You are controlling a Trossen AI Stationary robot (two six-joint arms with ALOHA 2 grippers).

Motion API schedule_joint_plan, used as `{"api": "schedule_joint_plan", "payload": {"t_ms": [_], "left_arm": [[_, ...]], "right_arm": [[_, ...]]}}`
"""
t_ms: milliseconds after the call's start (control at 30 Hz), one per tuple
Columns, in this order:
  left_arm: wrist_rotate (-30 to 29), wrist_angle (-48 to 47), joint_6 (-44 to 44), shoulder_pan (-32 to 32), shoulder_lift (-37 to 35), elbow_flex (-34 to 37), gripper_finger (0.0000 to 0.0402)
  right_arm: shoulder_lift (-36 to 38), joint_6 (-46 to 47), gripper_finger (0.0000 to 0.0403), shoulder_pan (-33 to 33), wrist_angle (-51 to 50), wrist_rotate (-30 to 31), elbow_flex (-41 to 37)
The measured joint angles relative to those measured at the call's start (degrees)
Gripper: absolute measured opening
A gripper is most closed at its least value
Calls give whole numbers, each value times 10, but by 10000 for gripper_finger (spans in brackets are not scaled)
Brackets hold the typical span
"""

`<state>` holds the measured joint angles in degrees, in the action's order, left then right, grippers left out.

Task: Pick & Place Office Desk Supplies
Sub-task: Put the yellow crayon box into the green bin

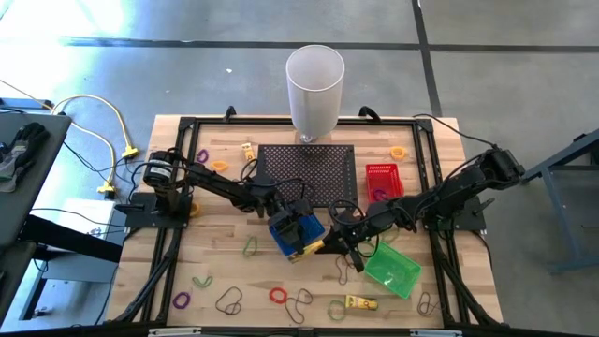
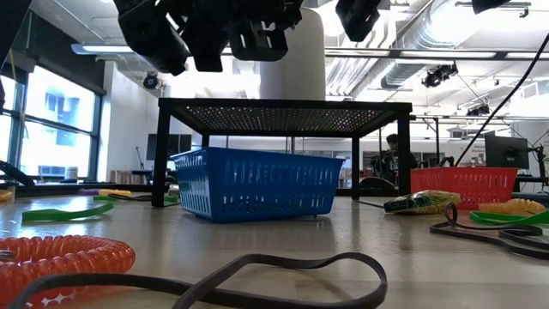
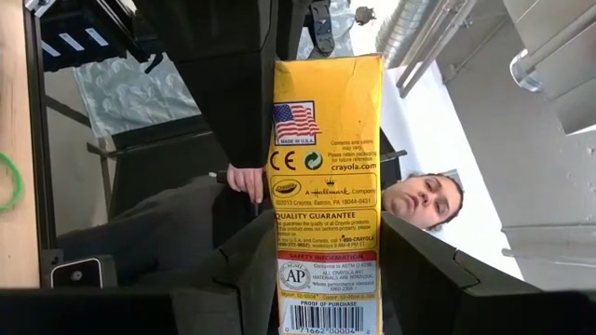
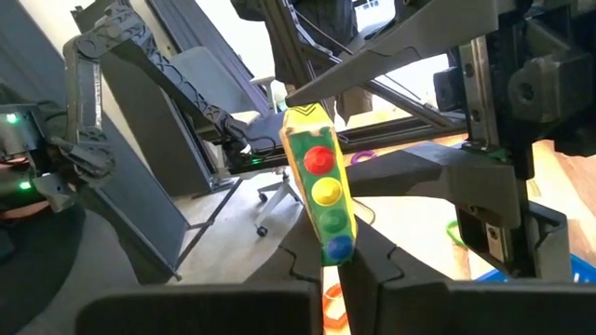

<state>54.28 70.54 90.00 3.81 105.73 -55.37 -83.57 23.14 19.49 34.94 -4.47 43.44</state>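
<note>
Two dark jointed arms (image 1: 225, 187); black cables along links; matte black jaws.

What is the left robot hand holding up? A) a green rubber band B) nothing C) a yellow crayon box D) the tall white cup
C: the left wrist view shows the yellow crayon box, with Crayola printing and a barcode, held in the left gripper, its jaws closed on it.

The wooden table (image 1: 215, 281) stands on a grey concrete floor (image 1: 112, 65) crossed by dark seams. Beyond it — an open workshop with tall windows (image 2: 51, 120), white ceiling ducts (image 2: 429, 39) and a person (image 2: 393, 154), seemingly seated at a desk.
</note>
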Motion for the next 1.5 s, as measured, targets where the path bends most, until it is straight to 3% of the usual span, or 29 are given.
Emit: {"api": "schedule_joint_plan", "payload": {"t_ms": [533, 833, 1267, 1400, 1500], "left_arm": [[-10, -1, -12, 2, 0, 0, 163], [-43, -4, -12, 15, 0, 0, 210], [-16, -3, -5, -13, 0, 0, 260], [-12, -2, -4, -25, 0, 0, 262], [-11, -2, -4, -26, 0, 0, 262]], "right_arm": [[0, -3, 5, 0, -1, -12, 0], [0, -2, 4, 0, -3, -17, 0], [0, 2, 4, 15, -7, -31, 0], [14, 33, 4, 30, -46, -25, 0], [34, 55, 4, 48, -100, 14, 0]]}}
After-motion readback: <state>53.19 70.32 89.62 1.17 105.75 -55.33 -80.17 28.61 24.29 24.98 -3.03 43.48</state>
